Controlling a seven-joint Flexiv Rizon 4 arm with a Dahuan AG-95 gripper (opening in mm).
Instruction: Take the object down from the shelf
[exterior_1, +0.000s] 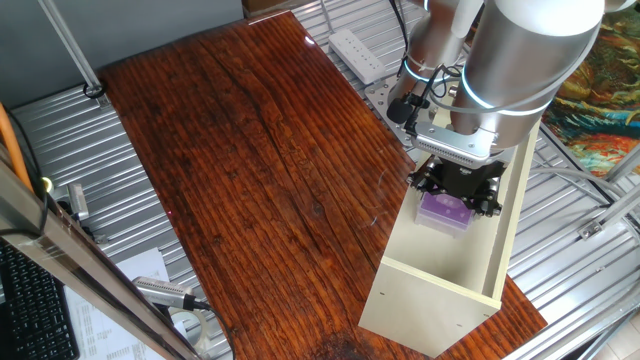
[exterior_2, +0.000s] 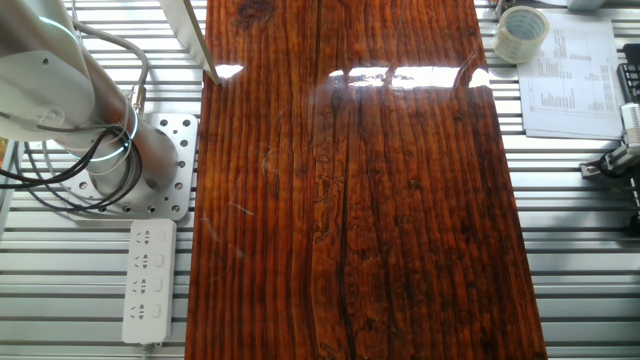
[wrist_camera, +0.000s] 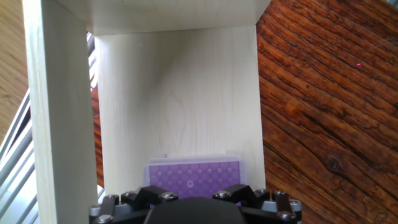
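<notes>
The purple box (exterior_1: 444, 212) is at the cream shelf (exterior_1: 440, 290), which lies on its back at the right end of the wooden table with its open face up. My gripper (exterior_1: 455, 190) hangs straight over the box, its black linkages spread to both sides of it. In the hand view the purple box (wrist_camera: 194, 173) with pale dots is seen against the shelf's inner panel (wrist_camera: 180, 106), right at the gripper's body (wrist_camera: 196, 208). The fingertips are hidden, so I cannot tell whether they grip the box.
The wooden table (exterior_1: 250, 170) stretches left of the shelf. A white power strip (exterior_1: 357, 52) lies by the arm's base on the metal frame. The other fixed view shows the table (exterior_2: 360, 200), the power strip (exterior_2: 148, 280), a tape roll (exterior_2: 522, 32) and papers.
</notes>
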